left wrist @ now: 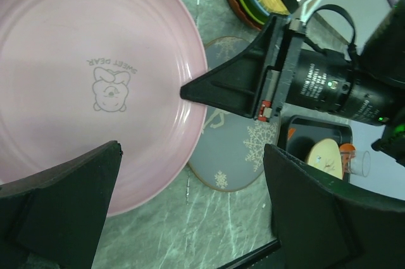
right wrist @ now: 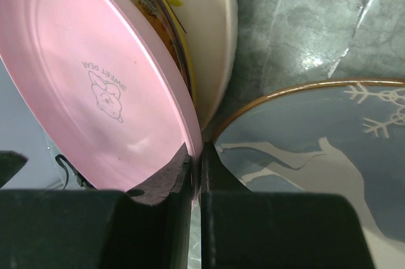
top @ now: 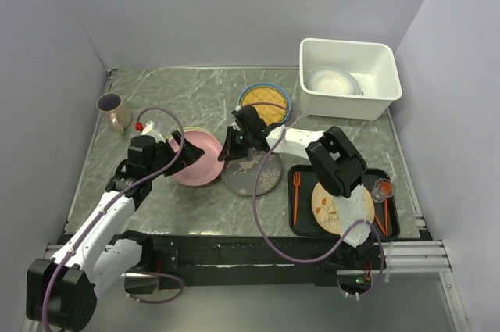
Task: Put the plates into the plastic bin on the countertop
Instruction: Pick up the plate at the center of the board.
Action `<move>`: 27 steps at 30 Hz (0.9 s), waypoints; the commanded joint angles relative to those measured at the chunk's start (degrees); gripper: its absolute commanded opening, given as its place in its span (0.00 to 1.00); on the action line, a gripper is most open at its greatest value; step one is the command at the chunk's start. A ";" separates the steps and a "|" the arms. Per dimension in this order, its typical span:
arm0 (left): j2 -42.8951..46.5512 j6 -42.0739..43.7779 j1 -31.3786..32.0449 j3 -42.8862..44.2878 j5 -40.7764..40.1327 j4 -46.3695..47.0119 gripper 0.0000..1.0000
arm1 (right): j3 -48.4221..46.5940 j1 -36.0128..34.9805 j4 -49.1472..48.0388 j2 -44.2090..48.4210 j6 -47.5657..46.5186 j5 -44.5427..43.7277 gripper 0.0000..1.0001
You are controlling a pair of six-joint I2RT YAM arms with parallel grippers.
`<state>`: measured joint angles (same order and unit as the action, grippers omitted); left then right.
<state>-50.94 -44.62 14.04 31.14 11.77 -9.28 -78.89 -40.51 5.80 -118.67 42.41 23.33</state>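
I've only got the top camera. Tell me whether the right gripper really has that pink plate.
Observer: Yes. The right wrist view shows the right gripper shut on the rim of the pink plate, a finger on each face.
Operator: Report the left gripper.
Observer: The left wrist view shows the left gripper wide open, holding nothing, above the pink plate's edge.
Operator: Tell me what's under that plate.
Observer: A cream plate shows beneath its rim in the right wrist view.

Plain lilac walls (top: 234, 4), soft even light
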 commanded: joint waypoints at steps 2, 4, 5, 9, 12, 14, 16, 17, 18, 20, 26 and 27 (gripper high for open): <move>2.24 0.85 -0.33 1.65 2.11 2.16 0.99 | -3.72 0.08 1.22 3.36 -1.28 -1.10 0.00; 2.60 0.59 -0.33 1.82 2.38 2.25 0.99 | -3.81 0.26 1.49 3.89 -1.37 -1.27 0.00; 3.03 0.50 -0.33 1.91 2.82 2.25 0.99 | -3.73 0.34 1.58 3.97 -1.37 -1.18 0.00; 4.00 0.50 -0.33 2.53 3.08 1.98 0.99 | -1.89 1.31 0.79 5.73 -1.02 -1.10 0.00; 4.44 0.50 -0.33 2.62 3.00 1.72 0.99 | -0.74 2.01 0.70 7.04 -1.19 -1.18 0.00; 4.79 0.33 -0.33 2.44 3.08 2.16 0.99 | -0.12 2.28 0.44 8.19 -1.28 -1.10 0.00; 5.23 -0.03 -0.33 2.26 3.43 2.42 0.99 | 0.75 2.98 0.61 8.98 -1.46 -1.18 0.00; 5.58 -0.55 -0.33 2.26 3.44 2.51 0.99 | 1.28 3.16 0.79 9.77 -1.54 -1.27 0.00; 5.93 -0.73 -0.33 2.26 3.87 2.68 0.99 | 1.55 3.42 0.96 10.12 -1.89 -1.45 0.00; 6.99 -1.25 -0.33 2.26 4.05 3.12 0.99 | 2.60 4.21 1.23 11.26 -2.16 -1.54 0.00; 7.96 -1.70 -0.33 2.79 5.54 2.51 0.99 | 6.37 7.89 1.49 15.04 -3.12 -1.80 0.00; 8.13 -1.87 -0.33 2.70 5.72 2.86 0.99 | 6.73 8.43 1.58 15.57 -3.56 -1.63 0.00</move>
<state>-43.68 -45.80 14.04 31.27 15.29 -9.06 -73.54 -34.79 8.67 -108.64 40.36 21.89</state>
